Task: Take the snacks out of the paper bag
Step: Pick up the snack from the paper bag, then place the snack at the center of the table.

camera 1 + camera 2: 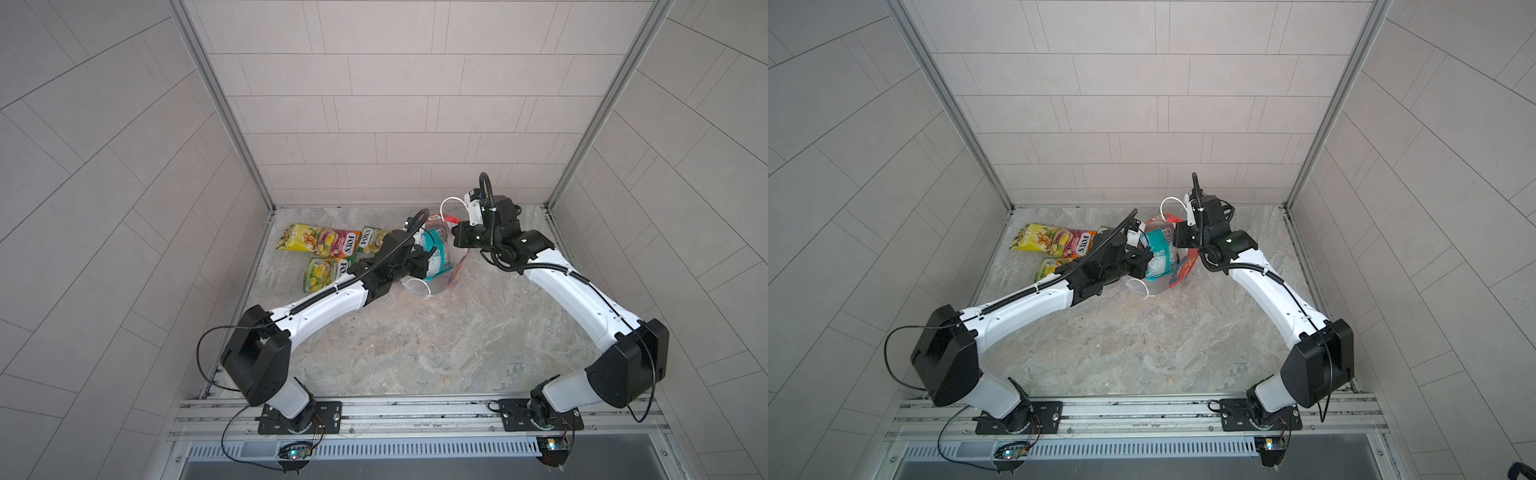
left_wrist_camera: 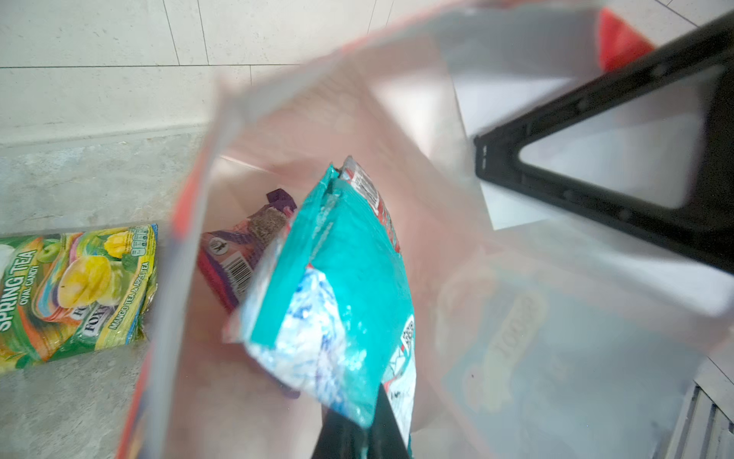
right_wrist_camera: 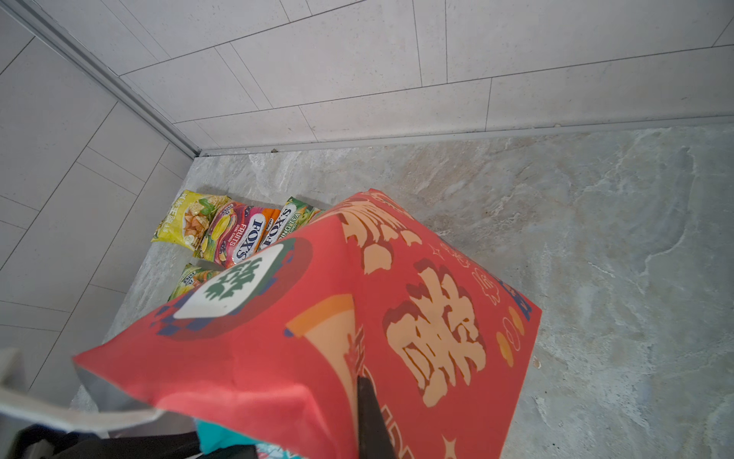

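Note:
The red paper bag (image 1: 458, 266) (image 1: 1183, 266) (image 3: 397, 298) stands at the back middle of the table, mouth up. My right gripper (image 1: 455, 233) (image 3: 363, 393) is shut on its rim, one black finger lying on the red outer wall. My left gripper (image 1: 417, 259) (image 2: 365, 417) is shut on a teal snack packet (image 1: 436, 253) (image 1: 1158, 257) (image 2: 345, 278), which sticks up out of the bag's mouth. A purple packet (image 2: 246, 246) lies deeper inside on the white bottom. Left of the bag lie a yellow packet (image 1: 297, 243), a pink-orange FOX'S packet (image 1: 336, 245) and a green one (image 1: 372, 239).
A yellow-green FOX'S packet (image 1: 324, 274) (image 2: 79, 286) lies nearer the front, half under my left arm. The bag's white cord handles (image 1: 451, 203) loop out at the back and the front. Tiled walls (image 1: 374, 124) close the back and both sides.

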